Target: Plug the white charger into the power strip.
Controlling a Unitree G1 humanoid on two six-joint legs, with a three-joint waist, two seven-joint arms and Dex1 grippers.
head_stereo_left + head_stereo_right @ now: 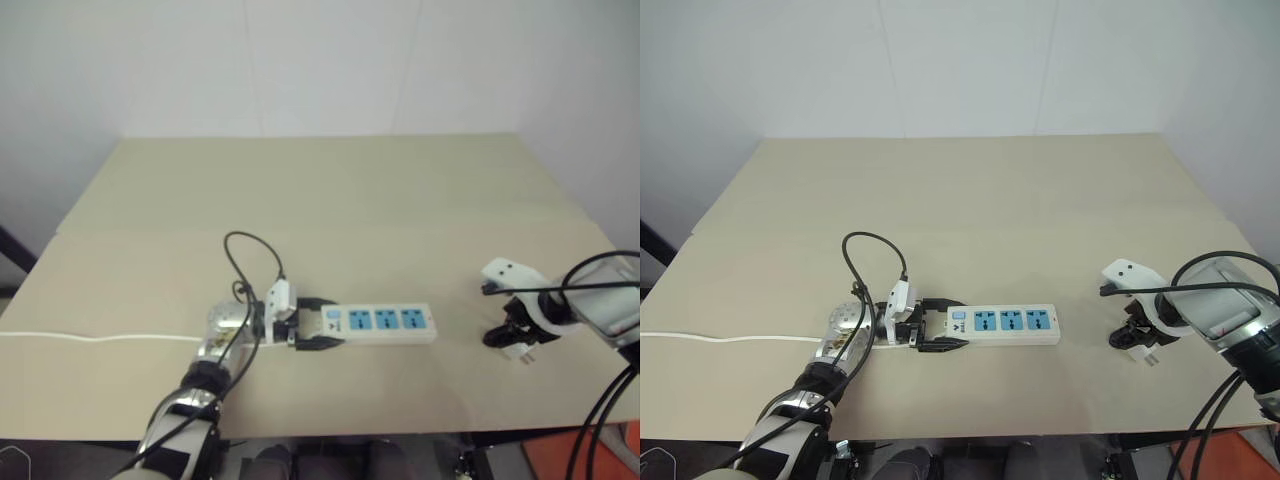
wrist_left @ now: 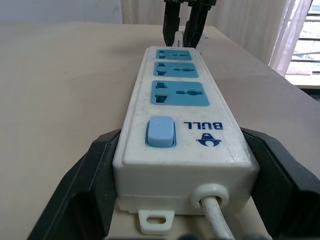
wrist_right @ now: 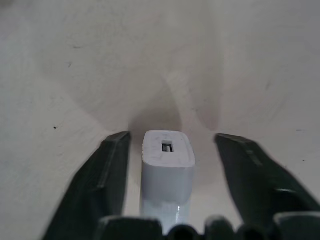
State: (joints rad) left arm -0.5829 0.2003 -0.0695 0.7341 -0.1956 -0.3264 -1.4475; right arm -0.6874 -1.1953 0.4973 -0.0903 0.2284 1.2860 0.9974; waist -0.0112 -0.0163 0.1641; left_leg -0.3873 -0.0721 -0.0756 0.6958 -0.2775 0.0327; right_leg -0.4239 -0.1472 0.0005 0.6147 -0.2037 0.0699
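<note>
Your right end effector (image 3: pixel 167 150) straddles the white charger (image 3: pixel 167 165) near the tabletop's right edge, fingers not yet touching it. The power strip (image 1: pixel 385 324), gripped at its switch end by your left end effector (image 1: pixel 318 326), runs lengthwise toward that charger.

Power strip (image 2: pixel 187 135): long white bar lying flat on the beige tabletop (image 2: pixel 65 85), with three blue sockets in a row, one blue switch (image 2: pixel 160 131) at the near end beside blue "BULL" lettering, and a thin white cord (image 2: pixel 215 217) leaving that end. Left gripper (image 2: pixel 182 200): two black fingers (image 2: pixel 82 192) clamped against the two long sides of the strip's switch end. Right gripper (image 2: pixel 186 22): dark fingers pointing down beyond the strip's far end, near the tabletop's right edge.
</note>
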